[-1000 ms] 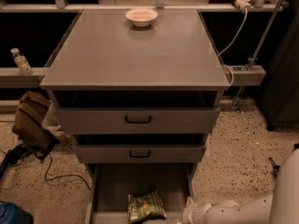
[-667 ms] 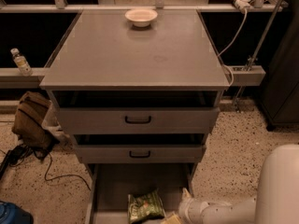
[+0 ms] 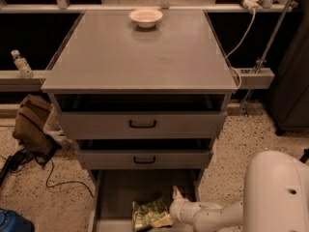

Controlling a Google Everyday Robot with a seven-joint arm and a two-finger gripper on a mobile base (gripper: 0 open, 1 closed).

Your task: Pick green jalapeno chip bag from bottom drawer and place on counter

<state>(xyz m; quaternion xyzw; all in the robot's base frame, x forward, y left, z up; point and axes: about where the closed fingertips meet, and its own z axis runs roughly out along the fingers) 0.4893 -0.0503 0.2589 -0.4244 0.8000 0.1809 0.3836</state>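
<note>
The green jalapeno chip bag (image 3: 148, 213) lies crinkled on the floor of the open bottom drawer (image 3: 126, 191), near its front middle. My gripper (image 3: 170, 209) sits at the end of the white arm (image 3: 217, 215), which reaches in from the lower right. It is low inside the drawer, right against the bag's right edge, and part of it overlaps the bag. The counter (image 3: 140, 57) is the wide grey top of the cabinet, far above the gripper.
A white bowl (image 3: 146, 17) stands at the counter's back edge. The two upper drawers with black handles (image 3: 143, 124) stick out slightly above the open one. A brown bag (image 3: 31, 124), floor cables (image 3: 53, 175) and a water bottle (image 3: 21, 64) are at the left.
The white arm has swung further into view at the lower right. My gripper has moved left inside the bottom drawer, up to the chip bag. The bag has not moved.
</note>
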